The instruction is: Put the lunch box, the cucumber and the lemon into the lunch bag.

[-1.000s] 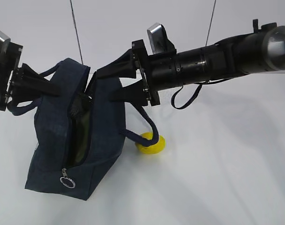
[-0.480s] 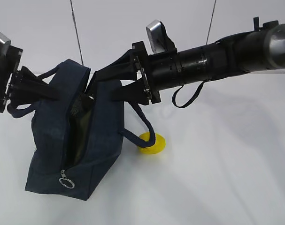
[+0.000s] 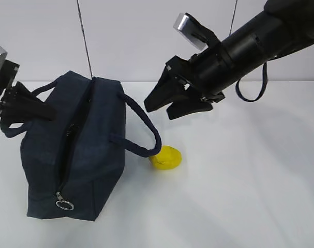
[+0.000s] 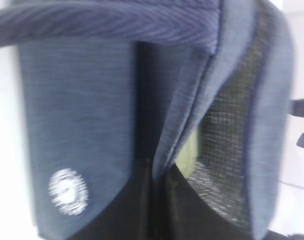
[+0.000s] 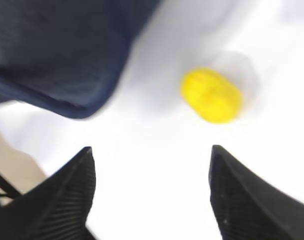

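Since a moment ago, my right gripper [image 3: 161,106] has moved sideways away from the lunch bag [image 3: 94,155], jaws wide and empty. Left gripper [image 3: 43,109] pinches the bag's edge. Lemon [image 3: 165,157] lies just beside the bag; I'd grab it next.

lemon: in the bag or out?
Out. The lemon lies on the table beside the lunch bag, under the open right tool.
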Available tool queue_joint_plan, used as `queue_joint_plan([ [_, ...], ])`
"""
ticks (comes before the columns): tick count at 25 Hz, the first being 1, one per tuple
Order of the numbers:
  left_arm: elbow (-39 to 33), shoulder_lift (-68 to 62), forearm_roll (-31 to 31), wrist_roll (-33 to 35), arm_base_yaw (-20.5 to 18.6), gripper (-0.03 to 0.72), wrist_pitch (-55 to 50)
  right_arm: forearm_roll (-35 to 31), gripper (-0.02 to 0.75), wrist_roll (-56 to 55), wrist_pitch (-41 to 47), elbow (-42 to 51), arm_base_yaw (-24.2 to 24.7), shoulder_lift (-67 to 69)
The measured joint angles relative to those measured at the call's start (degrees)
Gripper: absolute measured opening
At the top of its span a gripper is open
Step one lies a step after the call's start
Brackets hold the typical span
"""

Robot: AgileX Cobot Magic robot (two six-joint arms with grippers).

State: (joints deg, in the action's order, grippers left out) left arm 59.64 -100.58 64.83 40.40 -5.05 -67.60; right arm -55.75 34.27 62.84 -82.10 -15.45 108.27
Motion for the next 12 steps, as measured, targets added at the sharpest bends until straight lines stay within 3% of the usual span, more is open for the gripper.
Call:
queue_joint_plan([
  [7, 0.0, 0.0, -4.8, -2.6, -8.7, 0.015, 0.0, 19.6, 0.514, -3.6, -1.7, 0.0, 0.1, -3.2],
  [12, 0.0, 0.0, -8.9, -4.0, -11.5, 0.015, 0.0, 25.4, 0.514, 4.0, -1.7, 0.0, 0.1, -3.2],
])
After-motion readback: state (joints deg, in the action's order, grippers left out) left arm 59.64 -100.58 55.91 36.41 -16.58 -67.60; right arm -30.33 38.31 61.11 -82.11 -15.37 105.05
